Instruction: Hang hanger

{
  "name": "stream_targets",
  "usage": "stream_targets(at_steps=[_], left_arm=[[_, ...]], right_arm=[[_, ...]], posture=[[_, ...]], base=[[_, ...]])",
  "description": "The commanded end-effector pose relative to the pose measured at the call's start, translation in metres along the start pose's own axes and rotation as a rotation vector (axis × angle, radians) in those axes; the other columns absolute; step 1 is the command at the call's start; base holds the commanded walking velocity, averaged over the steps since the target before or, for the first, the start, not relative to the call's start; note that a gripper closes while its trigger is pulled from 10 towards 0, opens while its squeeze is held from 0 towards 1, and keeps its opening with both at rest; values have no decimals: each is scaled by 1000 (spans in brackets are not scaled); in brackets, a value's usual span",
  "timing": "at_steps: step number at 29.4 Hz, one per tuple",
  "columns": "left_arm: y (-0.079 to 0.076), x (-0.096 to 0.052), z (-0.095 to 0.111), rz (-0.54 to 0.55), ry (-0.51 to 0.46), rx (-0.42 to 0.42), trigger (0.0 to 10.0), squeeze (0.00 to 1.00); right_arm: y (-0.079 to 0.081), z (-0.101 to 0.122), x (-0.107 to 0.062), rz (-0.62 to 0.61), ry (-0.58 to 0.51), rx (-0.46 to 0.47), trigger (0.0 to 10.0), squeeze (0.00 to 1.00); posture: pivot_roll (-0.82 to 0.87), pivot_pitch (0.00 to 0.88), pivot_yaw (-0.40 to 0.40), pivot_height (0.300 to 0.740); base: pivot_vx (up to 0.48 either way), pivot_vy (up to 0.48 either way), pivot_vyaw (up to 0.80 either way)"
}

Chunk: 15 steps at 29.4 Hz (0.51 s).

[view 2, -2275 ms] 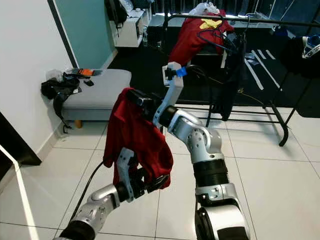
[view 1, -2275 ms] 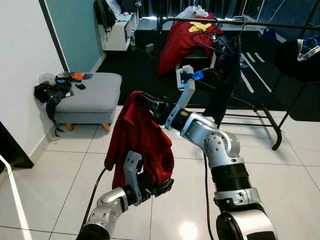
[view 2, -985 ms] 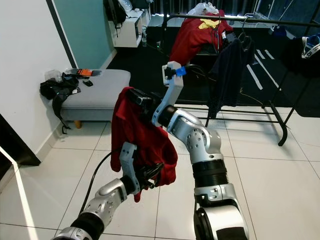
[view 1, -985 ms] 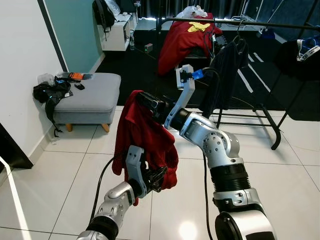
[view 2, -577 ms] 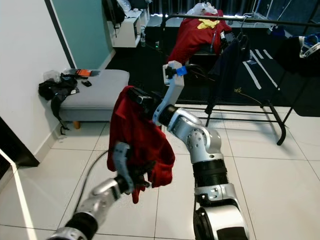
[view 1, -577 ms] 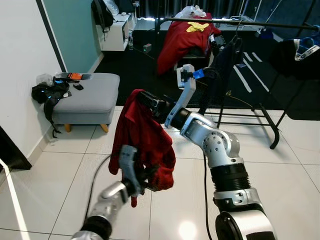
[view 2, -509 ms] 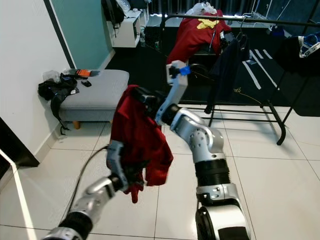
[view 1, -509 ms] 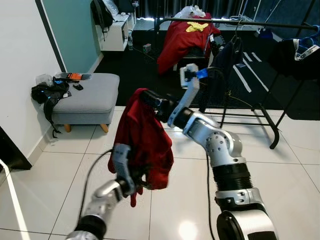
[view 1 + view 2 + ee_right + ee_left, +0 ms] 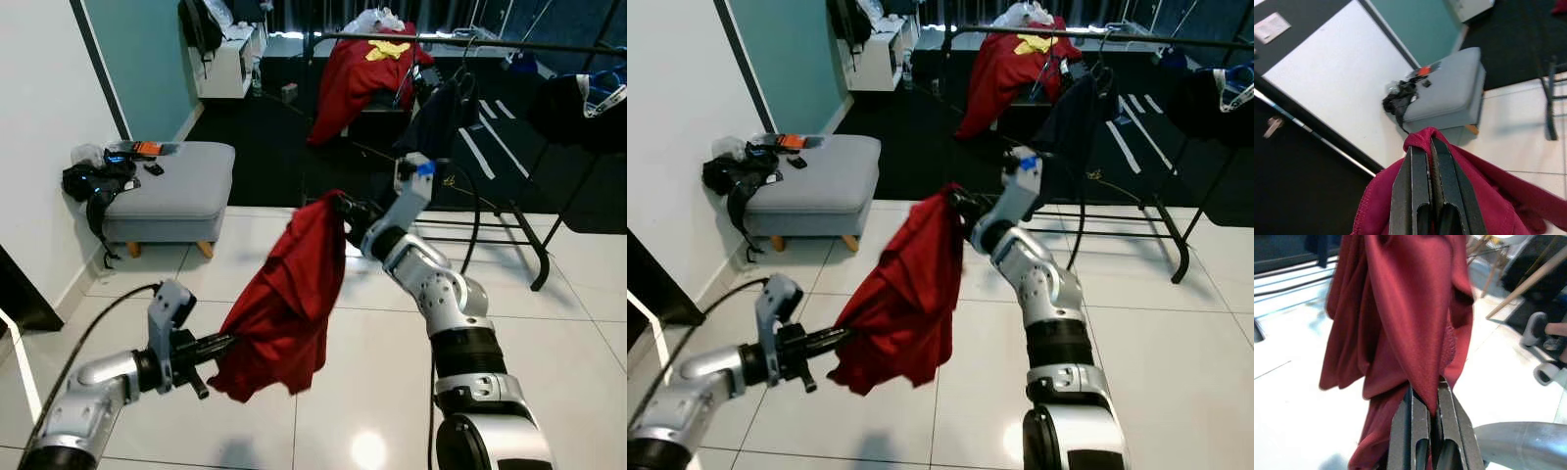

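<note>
A dark red garment (image 9: 289, 294) hangs stretched at a slant between my two grippers over the white tile floor. My right gripper (image 9: 341, 206) is shut on its top edge, the cloth folded over the fingertips (image 9: 1418, 147). Lower and further left, my left gripper (image 9: 225, 342) is shut on a fold of the cloth near the hem (image 9: 1410, 308). I cannot make out a hanger inside the garment. Behind stands a black clothes rail (image 9: 490, 44) with dark garments hanging from it, and a red garment (image 9: 358, 69) draped over a seat behind it.
A grey ottoman (image 9: 171, 186) with a black bag (image 9: 88, 181) and small items stands by the white wall on the left. The rack's black legs (image 9: 534, 255) reach onto the tiles at the right. A white shelf (image 9: 230, 59) stands at the back.
My left gripper has swung out to the left with the hem, spreading the garment. My right gripper has carried the top edge rightwards, towards the rack.
</note>
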State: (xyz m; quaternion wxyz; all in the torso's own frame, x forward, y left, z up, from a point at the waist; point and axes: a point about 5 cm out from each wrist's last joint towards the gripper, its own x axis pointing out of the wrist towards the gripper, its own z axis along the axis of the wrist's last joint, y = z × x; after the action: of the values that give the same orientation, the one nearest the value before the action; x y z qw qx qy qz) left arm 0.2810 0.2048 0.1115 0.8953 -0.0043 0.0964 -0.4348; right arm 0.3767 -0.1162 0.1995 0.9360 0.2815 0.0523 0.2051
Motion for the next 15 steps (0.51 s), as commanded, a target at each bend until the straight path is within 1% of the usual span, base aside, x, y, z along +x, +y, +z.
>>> stream_targets(at_steps=[1, 2, 3, 5, 6, 7, 8, 10, 11, 12, 13, 14, 15], left_arm=[[0, -4, 13, -20, -21, -3, 0, 0], [1, -4, 25, -25, -62, 0, 0, 0], [1, -4, 25, -25, -62, 0, 0, 0], [1, -4, 43, -27, -127, 4, 0, 0], [1, -4, 48, -29, -146, 3, 0, 0], [1, -4, 48, -29, -146, 3, 0, 0], [-1, -4, 59, -36, -199, -3, 0, 0], [-1, -4, 59, -36, -199, -3, 0, 0], [-1, -3, 64, -40, -222, -5, 0, 0], [-2, -3, 68, -46, -240, -7, 0, 0], [-2, -3, 68, -46, -240, -7, 0, 0], [-3, -3, 74, -55, -254, -9, 0, 0], [-4, -3, 75, -58, -256, -10, 0, 0]], right_arm=[[-6, 1, -1, -39, -25, -2, 0, 0], [-10, -1, -2, -56, -26, 2, 0, 0], [-10, -1, -2, -56, -26, 2, 0, 0], [-13, -3, -3, -70, -27, 6, 0, 0], [-13, -4, -3, -70, -27, 7, 0, 0], [-13, -4, -3, -70, -27, 7, 0, 0], [-13, -4, -3, -64, -27, 10, 2392, 1000], [-13, -4, -3, -64, -27, 10, 2392, 1000], [-12, -4, -3, -55, -27, 12, 2980, 1000], [-11, -4, -3, -50, -31, 7, 8863, 1000], [-11, -4, -3, -50, -31, 7, 8863, 1000], [-10, -5, -3, -56, -26, -18, 10000, 1000], [-11, -6, -3, -63, -20, -33, 10000, 1000]], posture=[[94, 47, 7, 740], [95, 45, 7, 740], [95, 45, 7, 740], [95, 43, 8, 740], [95, 43, 8, 740], [95, 43, 8, 740], [95, 40, 10, 740], [95, 40, 10, 740], [96, 36, 11, 740], [96, 34, 12, 740], [96, 34, 12, 740], [95, 32, 12, 740], [95, 32, 12, 740]], base=[[0, 0, 0], [0, 0, 0], [0, 0, 0], [0, 0, 0], [0, 0, 0], [0, 0, 0], [0, 0, 0], [0, 0, 0], [0, 0, 0], [0, 0, 0], [0, 0, 0], [0, 0, 0], [0, 0, 0]])
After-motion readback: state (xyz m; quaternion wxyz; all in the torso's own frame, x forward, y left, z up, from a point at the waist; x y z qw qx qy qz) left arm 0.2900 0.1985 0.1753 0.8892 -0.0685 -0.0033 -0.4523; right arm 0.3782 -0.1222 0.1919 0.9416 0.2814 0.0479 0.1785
